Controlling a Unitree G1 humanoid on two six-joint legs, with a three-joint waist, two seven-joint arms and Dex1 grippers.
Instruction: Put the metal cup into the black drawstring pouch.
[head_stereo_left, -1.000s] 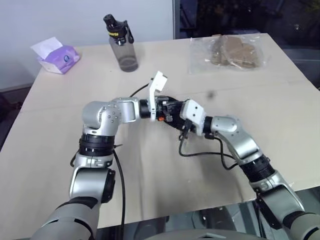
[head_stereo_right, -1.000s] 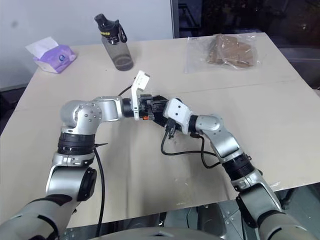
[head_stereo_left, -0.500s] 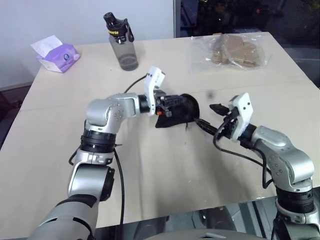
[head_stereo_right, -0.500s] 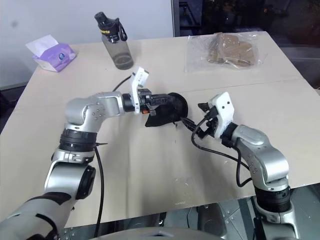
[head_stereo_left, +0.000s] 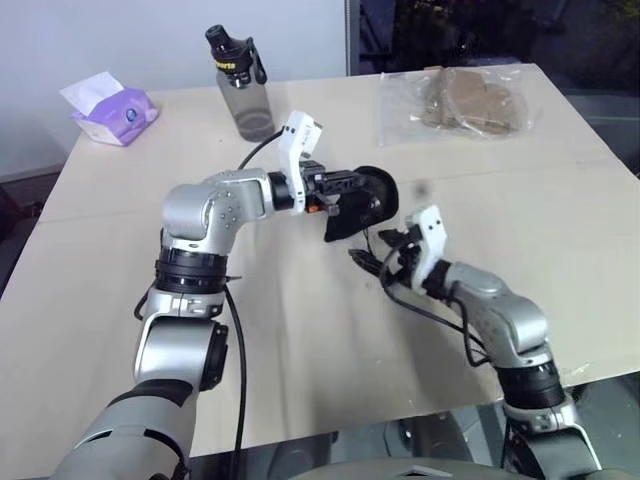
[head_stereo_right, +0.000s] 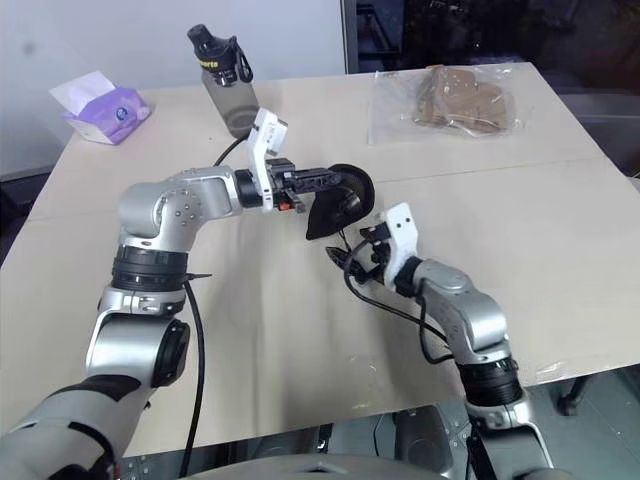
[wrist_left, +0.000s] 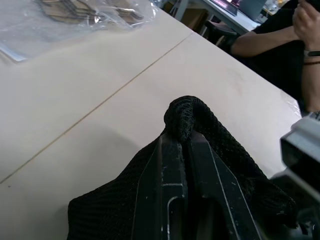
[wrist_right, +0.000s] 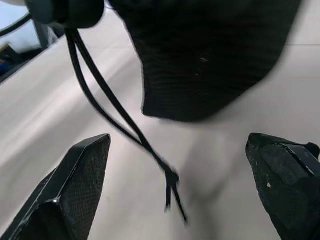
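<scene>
— Table (head_stereo_left: 300, 350) first, since it was the biggest thing you had in front of you: pale wood, with a seam running across it. What sat along the far edge?

— You had a clear plastic bag (head_stereo_left: 460, 100) of brown contents at the far right, a grey bottle (head_stereo_left: 245, 85) with a black cap near the middle, and a purple tissue pack (head_stereo_left: 115, 112) at the far left.

— And the black drawstring pouch (head_stereo_left: 360, 205)?

— You held it above the middle of the table in your left gripper (wrist_left: 185, 145). The fingers (wrist_left: 172, 170) were pressed together on a fold of its mesh, and the rest of the bag hung below them.

— Where was your right gripper (head_stereo_left: 385, 255)?

— Just below and beside the pouch, with its fingers (wrist_right: 75, 185) spread wide and nothing between them. The thin cord (wrist_right: 125, 125) dangled from the pouch between those fingers, knotted at its end.

— The metal cup?

— You could not tell where it was.
</scene>
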